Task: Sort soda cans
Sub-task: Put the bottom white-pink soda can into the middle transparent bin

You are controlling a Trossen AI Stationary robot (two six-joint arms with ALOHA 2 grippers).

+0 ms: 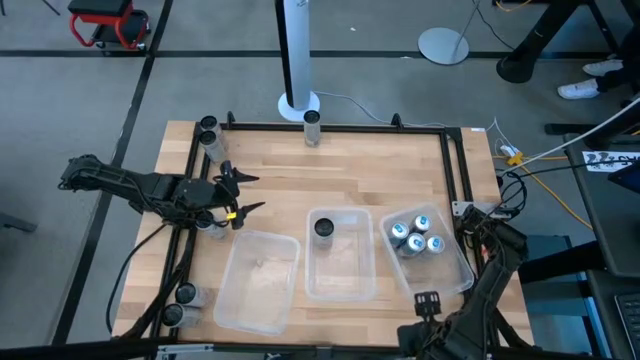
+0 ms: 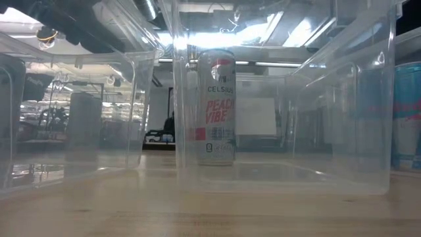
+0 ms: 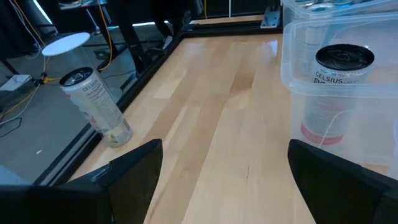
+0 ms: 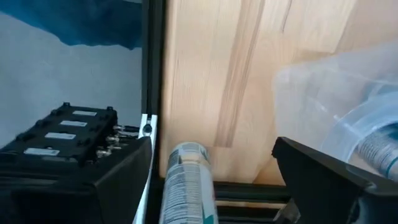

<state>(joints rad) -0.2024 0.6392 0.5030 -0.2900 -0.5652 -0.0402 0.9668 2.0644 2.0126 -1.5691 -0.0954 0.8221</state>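
The left gripper (image 1: 243,192), jaws released and empty, should descend squarely over the nearest can (image 1: 217,226) before closing; the right gripper (image 4: 211,180) is released and moving towards a can.

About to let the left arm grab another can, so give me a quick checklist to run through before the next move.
1. Left pincer open and empty: ok, its dark fingers stand apart with nothing between them.
2. Right pincer open and out of the way: no, it is open but moving towards a can by the table's near edge.
3. Middle clear plastic bin holds one dark-topped Celsius can, upright: ok.
4. Right clear plastic bin holds four blue-and-white silver-topped cans: ok.
5. Left clear plastic bin free to receive: ok, no can shows inside.
6. Loose cans near the left pincer standing upright: cannot tell, the arm partly hides them.
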